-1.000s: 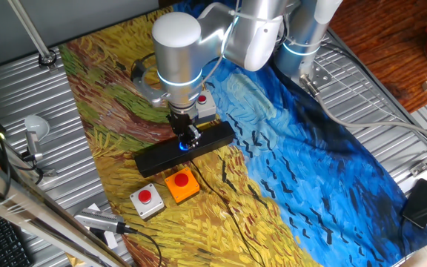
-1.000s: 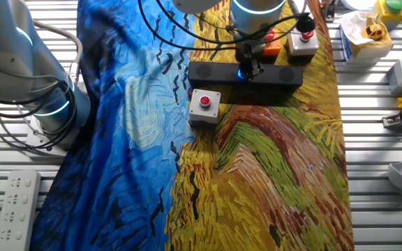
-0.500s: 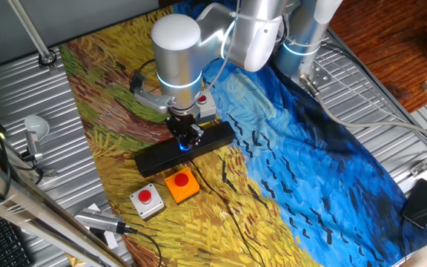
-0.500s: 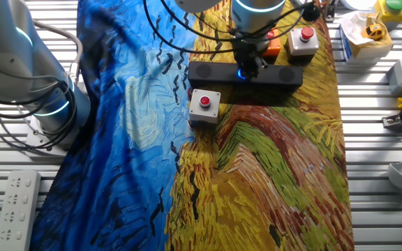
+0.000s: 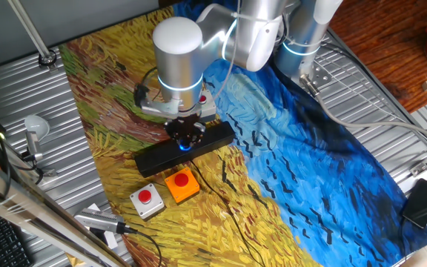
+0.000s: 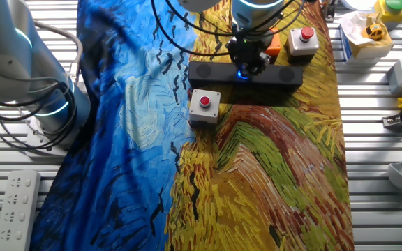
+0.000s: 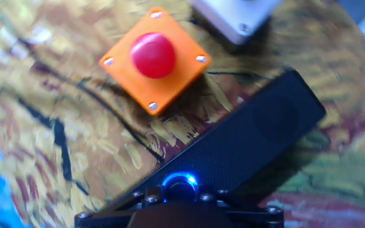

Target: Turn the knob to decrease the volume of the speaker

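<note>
Here, in one fixed view, the painted cloth (image 5: 288, 170) covers the table, yellow on the left half, blue on the right. At far left, a grey button box (image 5: 147, 200) with a red cap sits at about 7 o'clock from the speaker's middle. Just right of it, touching or nearly so, is an orange button box (image 5: 181, 184), at roughly 6 o'clock from the knob. The speaker (image 5: 185, 147) lies as a black bar running from 8 o'clock to 2 o'clock across the yellow part of the cloth. The knob (image 5: 184, 144) glows blue midway along it. The gripper (image 5: 184, 138) comes straight down onto the knob from the silver wrist above; the dark fingers (image 5: 191, 132) sit right at the blue glow, but whether they pinch it cannot be told from here. A second grey button box (image 5: 205, 104) peeks out behind the wrist, at 1 o'clock from the knob.

In the other fixed view the speaker (image 6: 285, 74) lies nearly level; the grey box (image 6: 204, 105) with red cap stands at 7 o'clock from the knob (image 6: 241, 72), apart from the bar. The gripper (image 6: 247, 64) covers the bar's middle.

In the hand view the orange box (image 7: 154, 58) is at 12 o'clock from the knob (image 7: 179, 183), well apart. The speaker (image 7: 258, 142) runs toward 2 o'clock. The dark fingers are visible here at the lower edge, on either side of the knob.
</note>
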Controlling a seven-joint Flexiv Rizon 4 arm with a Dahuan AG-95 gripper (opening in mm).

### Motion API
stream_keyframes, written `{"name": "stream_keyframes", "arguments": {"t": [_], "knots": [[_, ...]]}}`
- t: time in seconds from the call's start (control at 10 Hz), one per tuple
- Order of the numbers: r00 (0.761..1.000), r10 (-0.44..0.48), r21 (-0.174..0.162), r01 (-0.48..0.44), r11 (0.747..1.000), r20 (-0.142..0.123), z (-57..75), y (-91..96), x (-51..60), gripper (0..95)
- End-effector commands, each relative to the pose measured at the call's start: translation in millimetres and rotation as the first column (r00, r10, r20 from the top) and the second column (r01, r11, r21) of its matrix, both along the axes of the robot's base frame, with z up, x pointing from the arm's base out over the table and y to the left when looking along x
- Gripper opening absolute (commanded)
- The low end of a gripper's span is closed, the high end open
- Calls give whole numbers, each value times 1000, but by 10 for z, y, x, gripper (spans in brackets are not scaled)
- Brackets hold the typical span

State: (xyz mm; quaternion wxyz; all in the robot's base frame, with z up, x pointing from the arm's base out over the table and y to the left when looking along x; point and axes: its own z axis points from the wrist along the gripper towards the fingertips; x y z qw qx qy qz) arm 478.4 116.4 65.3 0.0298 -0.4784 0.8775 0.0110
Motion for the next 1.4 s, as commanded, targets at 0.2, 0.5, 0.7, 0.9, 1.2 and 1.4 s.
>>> {"name": "stream_keyframes", "arguments": {"t": [0.2, 0.5, 0.7, 0.9, 1.2, 1.4], "knots": [[936, 351, -52, -350, 935, 5, -14, 5, -4, 0], [906, 424, -57, -423, 904, 6, -12, 5, -4, 0], [939, 343, -54, -342, 938, 5, -7, 5, -5, 0], [961, 276, -48, -275, 960, 7, 17, 4, -6, 380], [978, 207, -28, -207, 978, 9, 13, 8, -3, 570], [994, 111, -20, -111, 994, 7, 9, 13, 4, 570]]}}
